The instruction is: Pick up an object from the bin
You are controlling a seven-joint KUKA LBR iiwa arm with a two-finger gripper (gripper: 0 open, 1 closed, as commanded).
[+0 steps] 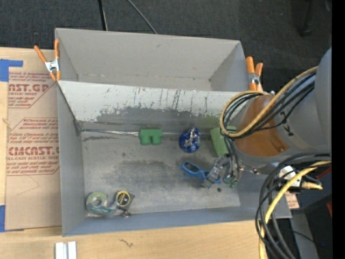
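A small blue plastic piece with a looped handle (190,169) lies on the floor of the grey metal bin (145,55), right of centre and toward the near wall. The end effector (218,176) is down at the floor just to its right, at the piece's far end, and the two seem to touch there. Whether it is clenched on the piece or released cannot be told. Above the end effector sit the arm's orange cover (259,127) and looped cables.

Just behind the blue piece rests a round blue patterned ball (189,139). To its right lies a green block (218,140), partly under the arm. A second green block with a notch (150,137) lies to the ball's left, near the back wall.

Well apart, in the near left corner, sit two small rolls – a pale greenish tape roll (97,202) and a yellow-edged one (123,198) (side by side).
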